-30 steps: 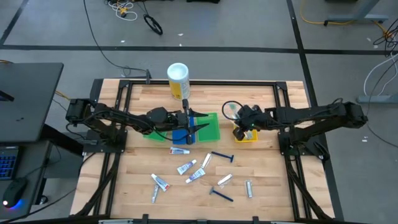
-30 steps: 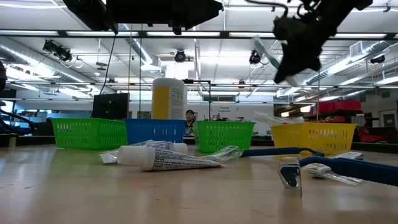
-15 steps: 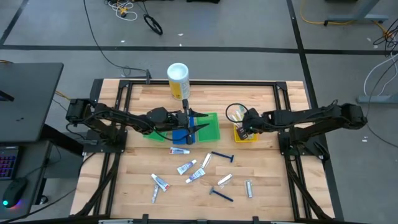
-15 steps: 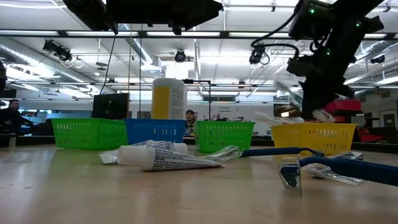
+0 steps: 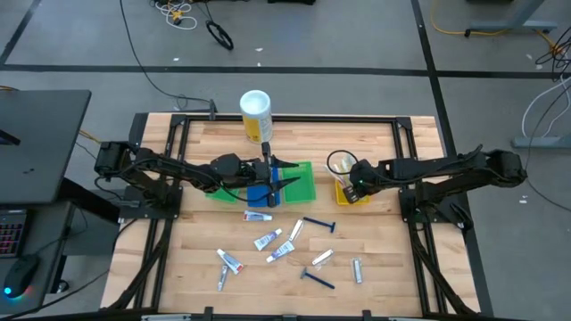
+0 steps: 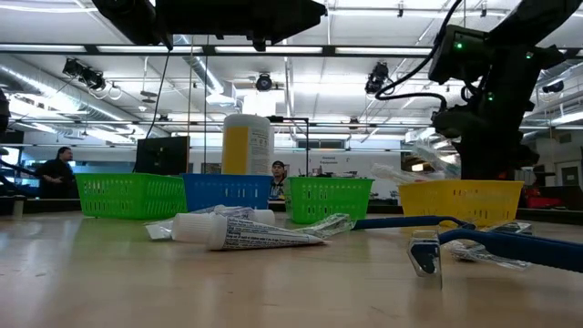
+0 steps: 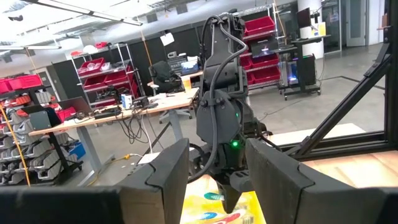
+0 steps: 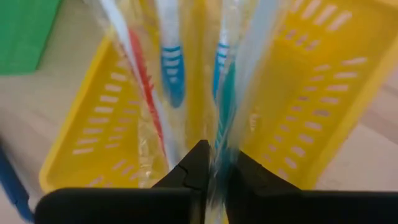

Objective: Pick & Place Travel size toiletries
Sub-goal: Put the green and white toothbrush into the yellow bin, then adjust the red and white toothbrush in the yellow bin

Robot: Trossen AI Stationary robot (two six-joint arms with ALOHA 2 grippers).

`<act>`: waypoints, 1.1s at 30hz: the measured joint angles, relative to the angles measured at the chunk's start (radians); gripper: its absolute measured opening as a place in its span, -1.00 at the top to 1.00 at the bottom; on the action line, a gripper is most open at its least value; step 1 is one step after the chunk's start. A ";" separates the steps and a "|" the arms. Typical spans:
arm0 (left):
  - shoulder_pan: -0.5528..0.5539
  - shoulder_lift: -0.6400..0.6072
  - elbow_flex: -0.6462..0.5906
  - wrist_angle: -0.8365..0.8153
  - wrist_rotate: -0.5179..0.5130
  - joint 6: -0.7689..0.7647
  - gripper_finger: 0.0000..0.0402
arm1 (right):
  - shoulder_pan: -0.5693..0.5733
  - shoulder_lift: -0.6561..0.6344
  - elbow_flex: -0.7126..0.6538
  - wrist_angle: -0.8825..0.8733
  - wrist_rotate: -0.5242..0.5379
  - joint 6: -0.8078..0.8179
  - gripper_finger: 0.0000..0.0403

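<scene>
A wrapped toothbrush (image 8: 219, 134) is being clamped in the right pincer (image 8: 210, 163) and lowered into the yellow tray (image 5: 352, 193), where others are being gathered, while the left pincer (image 7: 214, 177) is being held apart above the blue tray (image 5: 260, 193).

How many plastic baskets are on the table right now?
4, in a row: a green basket, a blue basket, a second green basket, and a yellow basket, where the right hand holds a toothbrush.

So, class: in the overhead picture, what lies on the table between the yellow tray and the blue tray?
In the high view, a green tray lies between the yellow tray and blue tray.
</scene>
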 joint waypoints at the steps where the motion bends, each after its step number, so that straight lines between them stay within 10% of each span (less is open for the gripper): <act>1: 0.000 0.000 0.000 0.000 0.000 0.000 0.16 | 0.000 0.000 0.000 0.002 -0.008 -0.013 0.78; 33: 0.000 0.000 0.000 -0.013 0.006 0.000 0.16 | -0.016 -0.001 0.188 -0.275 0.046 -0.181 0.45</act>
